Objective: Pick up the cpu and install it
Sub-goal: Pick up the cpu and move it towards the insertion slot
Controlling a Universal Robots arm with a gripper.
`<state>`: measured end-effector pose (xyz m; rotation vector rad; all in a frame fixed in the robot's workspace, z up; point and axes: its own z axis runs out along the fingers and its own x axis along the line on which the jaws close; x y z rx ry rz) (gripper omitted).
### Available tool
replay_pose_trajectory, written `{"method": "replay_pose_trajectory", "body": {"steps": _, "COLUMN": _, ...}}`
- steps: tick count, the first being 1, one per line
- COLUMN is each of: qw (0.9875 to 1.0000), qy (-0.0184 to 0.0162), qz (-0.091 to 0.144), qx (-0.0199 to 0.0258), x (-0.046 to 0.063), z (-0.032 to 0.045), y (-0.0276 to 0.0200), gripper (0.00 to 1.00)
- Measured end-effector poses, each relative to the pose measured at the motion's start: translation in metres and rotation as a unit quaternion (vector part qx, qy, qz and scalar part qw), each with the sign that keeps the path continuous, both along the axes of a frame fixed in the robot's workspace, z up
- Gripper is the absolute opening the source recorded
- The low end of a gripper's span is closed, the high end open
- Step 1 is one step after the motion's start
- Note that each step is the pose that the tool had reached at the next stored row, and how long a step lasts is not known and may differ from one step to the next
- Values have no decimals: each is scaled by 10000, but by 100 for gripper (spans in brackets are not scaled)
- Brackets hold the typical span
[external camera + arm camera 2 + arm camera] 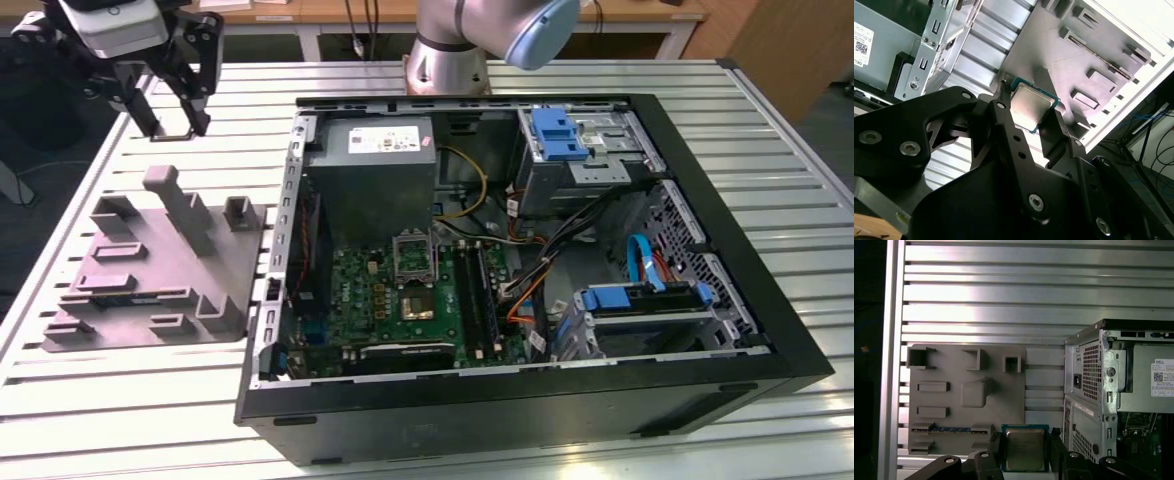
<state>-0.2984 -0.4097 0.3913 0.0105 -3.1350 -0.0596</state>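
Robotics lab, slatted aluminium workbench (134, 400), opened computer case (534, 405), grey fixture (147, 280)

Gripper (1025, 439) raised, fingers (1058, 447) seemingly clamped on the cpu (1025, 450)

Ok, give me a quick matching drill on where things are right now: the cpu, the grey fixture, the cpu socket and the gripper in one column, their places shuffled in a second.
Things:
1. cpu
2. grey plastic fixture
3. cpu socket
4. gripper

Places:
A. on the green motherboard inside the computer case
B. in the air over the slatted table, near the fixture, outside the case
C. held in the gripper
D. lying on the table, at the exterior view's left of the case

Pairs: 1-C, 2-D, 3-A, 4-B
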Motion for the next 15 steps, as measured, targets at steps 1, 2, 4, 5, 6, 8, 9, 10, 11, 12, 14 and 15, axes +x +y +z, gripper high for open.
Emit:
{"method": "replay_pose_trajectory", "body": {"steps": 1, "qw": 10000, "qy": 0, "qz": 0, "qx": 0, "x": 5, "z": 0, "y": 0, "gripper": 47}}
{"method": "replay_pose_trajectory", "body": {"steps": 2, "qw": 10000, "qy": 0, "qz": 0, "qx": 0, "x": 12, "z": 0, "y": 0, "gripper": 47}}
{"method": "replay_pose_trajectory", "body": {"steps": 4, "qw": 10000, "qy": 0, "qz": 0, "qx": 0, "x": 24, "z": 0, "y": 0, "gripper": 47}}
{"method": "replay_pose_trajectory", "body": {"steps": 5, "qw": 10000, "qy": 0, "qz": 0, "qx": 0, "x": 30, "z": 0, "y": 0, "gripper": 47}}
{"method": "replay_pose_trajectory", "body": {"steps": 6, "qw": 10000, "qy": 0, "qz": 0, "qx": 0, "x": 37, "z": 0, "y": 0, "gripper": 47}}
{"method": "replay_pose_trajectory", "body": {"steps": 8, "qw": 10000, "qy": 0, "qz": 0, "qx": 0, "x": 51, "z": 0, "y": 0, "gripper": 47}}
{"method": "replay_pose_trajectory", "body": {"steps": 9, "qw": 10000, "qy": 0, "qz": 0, "qx": 0, "x": 58, "z": 0, "y": 0, "gripper": 47}}
{"method": "replay_pose_trajectory", "body": {"steps": 10, "qw": 10000, "qy": 0, "qz": 0, "qx": 0, "x": 64, "z": 0, "y": 0, "gripper": 47}}
{"method": "replay_pose_trajectory", "body": {"steps": 11, "qw": 10000, "qy": 0, "qz": 0, "qx": 0, "x": 71, "z": 0, "y": 0, "gripper": 47}}
{"method": "replay_pose_trajectory", "body": {"steps": 12, "qw": 10000, "qy": 0, "qz": 0, "qx": 0, "x": 78, "z": 0, "y": 0, "gripper": 47}}
{"method": "replay_pose_trajectory", "body": {"steps": 14, "qw": 10000, "qy": 0, "qz": 0, "qx": 0, "x": 94, "z": 0, "y": 0, "gripper": 47}}
{"method": "replay_pose_trajectory", "body": {"steps": 15, "qw": 10000, "qy": 0, "qz": 0, "qx": 0, "x": 102, "z": 0, "y": 0, "gripper": 47}}
